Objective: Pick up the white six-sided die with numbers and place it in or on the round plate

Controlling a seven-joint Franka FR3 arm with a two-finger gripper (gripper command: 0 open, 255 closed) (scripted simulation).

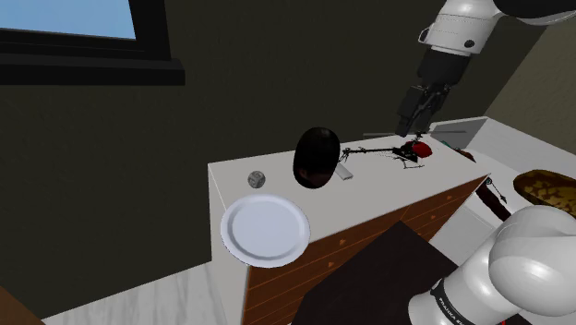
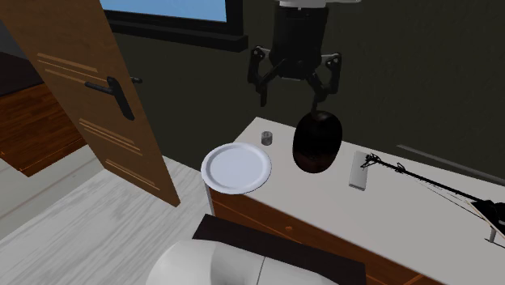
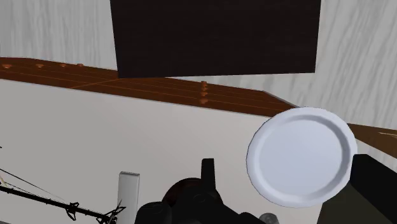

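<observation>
The die (image 1: pixel 256 178) is a small grey cube near the far corner of the white tabletop (image 1: pixel 369 198). The round white plate (image 1: pixel 265 229) lies close beside it at the table's edge, slightly overhanging. In the second exterior view the die (image 2: pixel 266 138) sits just behind the plate (image 2: pixel 235 168). My black gripper (image 2: pixel 291 103) hangs open and empty high over the table, above a black egg-shaped object (image 2: pixel 316 142) and off to the side of the die. From the shoulder camera the gripper (image 1: pixel 413 118) is above the table's far side. In the wrist view the plate (image 3: pixel 300 156) lies to the right of the fingers (image 3: pixel 208 172).
A black egg-shaped object (image 1: pixel 317 157) stands upright mid-table. A toy helicopter (image 1: pixel 406 150) with a red body lies beyond it, and a small white block (image 2: pixel 358 172) rests by its tail. An open wooden door (image 2: pixel 97 89) stands at the second exterior view's left. Wooden drawers (image 1: pixel 369 240) front the table.
</observation>
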